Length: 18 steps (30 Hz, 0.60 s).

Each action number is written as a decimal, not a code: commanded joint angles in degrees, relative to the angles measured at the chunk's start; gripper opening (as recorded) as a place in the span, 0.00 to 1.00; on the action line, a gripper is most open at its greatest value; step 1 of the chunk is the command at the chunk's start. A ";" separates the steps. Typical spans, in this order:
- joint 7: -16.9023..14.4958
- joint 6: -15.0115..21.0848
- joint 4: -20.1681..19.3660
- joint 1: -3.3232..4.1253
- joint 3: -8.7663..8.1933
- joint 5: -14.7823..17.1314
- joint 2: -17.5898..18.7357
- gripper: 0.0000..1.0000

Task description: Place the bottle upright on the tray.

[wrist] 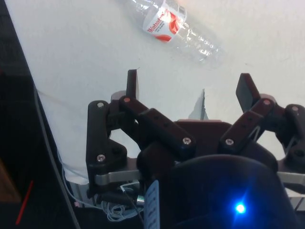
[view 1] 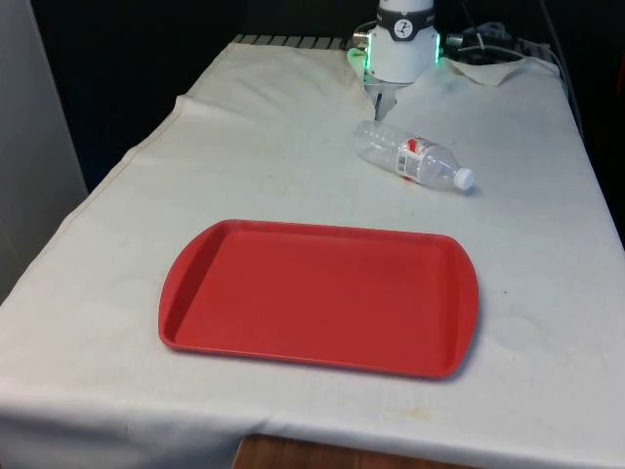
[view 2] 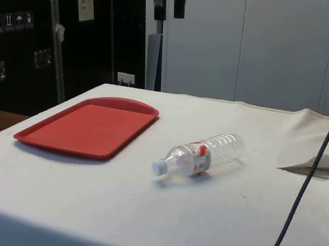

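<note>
A clear plastic water bottle [view 1: 414, 159] lies on its side on the white-clothed table [view 1: 293, 166], not on the tray. It has a white cap [view 1: 465, 179] and a red-and-white label [view 1: 411, 154]. In the front view it rests beyond the tray's far edge and toward the front view's right, with the cap pointing to the front view's right and slightly toward the camera. The red tray [view 1: 318, 297] sits flat on the table, nearer the camera than the bottle and apart from it, and nothing rests on it. The black pincer [wrist: 189, 88] hangs in the air above the table, with its two fingers [wrist: 132, 84] spread wide apart and nothing held between them. In the wrist view the bottle [wrist: 171, 26] lies on the cloth beyond the fingertips, and no finger touches it. In the side view the pincer [view 2: 169, 3] sits high above the table, well clear of the bottle [view 2: 201, 156] and the tray [view 2: 92, 124]. A dark cable [view 2: 317, 158] hangs across the side view in front of the table.
</note>
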 commanded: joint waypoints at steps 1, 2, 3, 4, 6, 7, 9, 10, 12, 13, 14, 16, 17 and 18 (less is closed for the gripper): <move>0.06 0.34 -0.57 0.00 0.06 0.00 -0.40 1.00; 0.69 1.55 -1.83 0.00 0.34 -0.57 -1.43 1.00; 0.74 1.89 -2.41 0.00 0.40 -0.57 -1.83 1.00; 0.74 2.12 -2.92 0.00 0.52 -0.57 -2.23 1.00; 0.86 2.75 -4.01 0.00 0.69 -0.57 -3.04 1.00; 0.97 3.27 -5.04 -0.06 0.92 -0.57 -3.78 1.00; 1.09 3.90 -6.07 -0.06 1.09 -0.63 -4.53 1.00; 0.46 3.09 -5.61 0.00 0.92 -0.11 -4.13 1.00; 1.20 4.41 -7.05 -0.06 1.32 -0.63 -5.21 1.00; 1.20 4.64 -7.45 -0.06 1.38 -0.63 -5.50 1.00; 1.26 4.98 -7.91 -0.06 1.49 -0.63 -5.79 1.00; 1.38 5.50 -8.65 -0.06 1.72 -0.63 -6.25 1.00; 1.60 6.07 -9.34 0.00 2.06 -0.63 -6.53 1.00; 1.66 6.25 -9.63 0.00 2.29 -0.63 -6.65 1.00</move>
